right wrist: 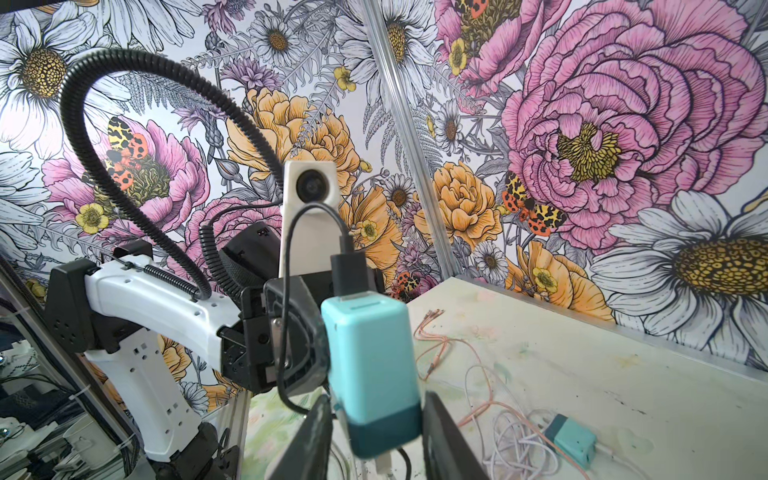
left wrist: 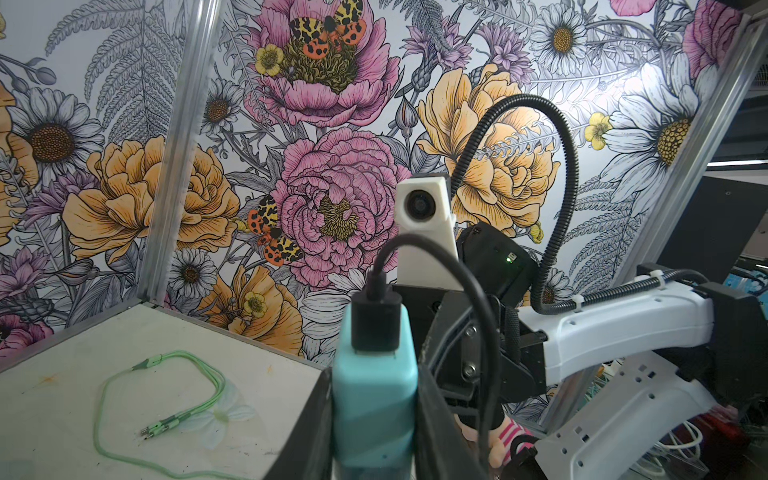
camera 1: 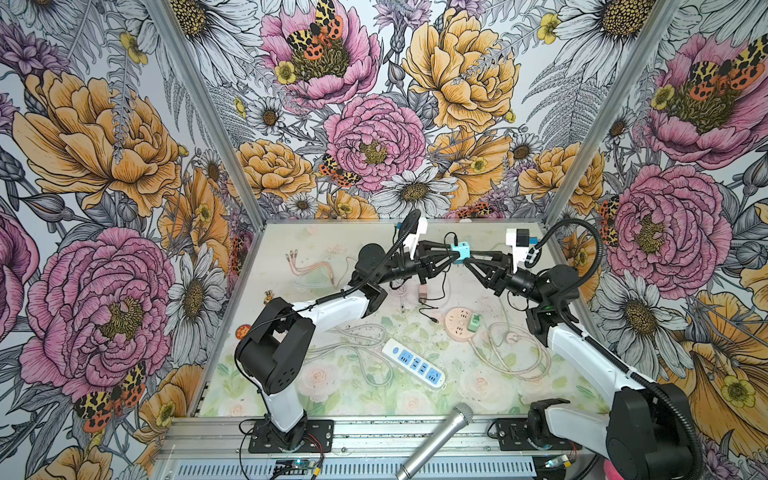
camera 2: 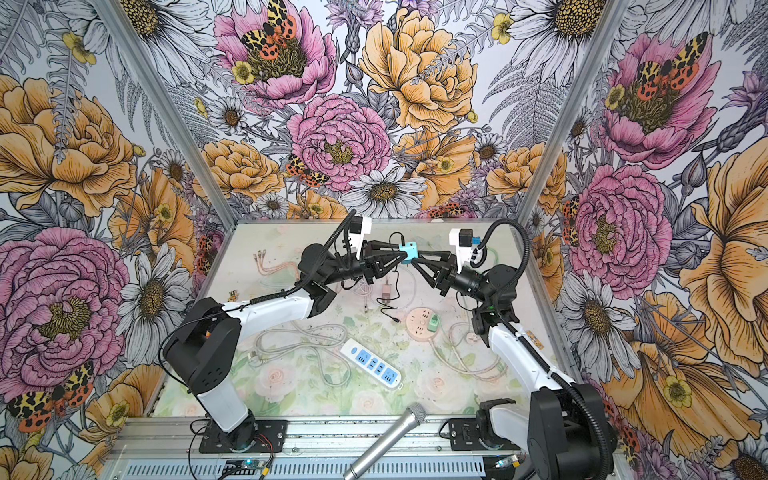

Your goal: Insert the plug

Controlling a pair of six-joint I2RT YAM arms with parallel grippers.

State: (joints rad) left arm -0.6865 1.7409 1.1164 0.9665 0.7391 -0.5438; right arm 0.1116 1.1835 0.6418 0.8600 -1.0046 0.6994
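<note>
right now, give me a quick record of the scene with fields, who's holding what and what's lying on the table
held item: teal charger, up in the air above the table
left gripper: shut on the teal charger
right gripper: jaws on either side of the same charger, grip unclear
black cable: plugged into one end of the charger
on the table: white power strip; pink round socket with a green adapter on it
</note>
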